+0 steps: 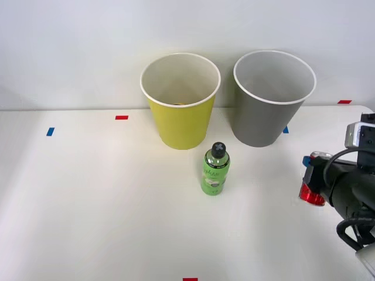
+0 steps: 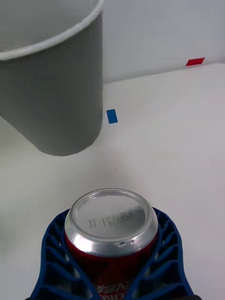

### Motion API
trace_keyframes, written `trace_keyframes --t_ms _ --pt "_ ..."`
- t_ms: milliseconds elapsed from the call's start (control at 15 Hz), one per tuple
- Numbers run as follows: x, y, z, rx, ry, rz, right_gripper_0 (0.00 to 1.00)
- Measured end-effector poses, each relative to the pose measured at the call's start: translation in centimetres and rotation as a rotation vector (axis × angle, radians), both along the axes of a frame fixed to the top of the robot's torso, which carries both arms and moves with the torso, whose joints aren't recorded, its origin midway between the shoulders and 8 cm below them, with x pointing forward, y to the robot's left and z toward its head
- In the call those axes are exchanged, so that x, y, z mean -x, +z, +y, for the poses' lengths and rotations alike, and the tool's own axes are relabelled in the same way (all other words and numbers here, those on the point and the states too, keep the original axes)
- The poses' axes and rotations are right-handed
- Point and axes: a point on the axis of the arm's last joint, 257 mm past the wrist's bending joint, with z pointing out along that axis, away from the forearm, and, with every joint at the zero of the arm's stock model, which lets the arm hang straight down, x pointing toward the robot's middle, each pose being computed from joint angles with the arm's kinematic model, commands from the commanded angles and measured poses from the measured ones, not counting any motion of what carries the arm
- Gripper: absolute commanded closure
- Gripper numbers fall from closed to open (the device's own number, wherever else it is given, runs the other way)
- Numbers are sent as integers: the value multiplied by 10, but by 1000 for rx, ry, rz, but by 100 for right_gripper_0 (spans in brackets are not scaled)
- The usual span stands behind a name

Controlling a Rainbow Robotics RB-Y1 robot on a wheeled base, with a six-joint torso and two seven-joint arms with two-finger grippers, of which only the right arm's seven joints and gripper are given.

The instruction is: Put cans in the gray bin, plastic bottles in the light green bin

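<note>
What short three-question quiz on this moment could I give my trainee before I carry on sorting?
1. True or false: the right gripper is shut on the red can.
2. Which bin stands nearer the held can: A) the yellow-green bin, B) the gray bin?
3. Fill in: the green plastic bottle stands ____ on the table.

Key: 1 true; 2 B; 3 upright.

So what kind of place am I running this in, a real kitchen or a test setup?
Most likely a lab test setup, not a kitchen: a bare white table against a plain wall, red tape markers and blue ones on the tabletop, and two bins, light green and gray, side by side.
</note>
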Motion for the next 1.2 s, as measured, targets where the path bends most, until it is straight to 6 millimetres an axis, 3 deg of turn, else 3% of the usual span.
trace_keyframes --t_ms 333,667,933,1200 --pt "-25 57 22 -143 63 -203 100" --pt "-48 140 59 -294 190 -457 100" --pt "-103 179 76 -336 237 -606 100" --pt "-136 188 70 -290 208 -623 100"
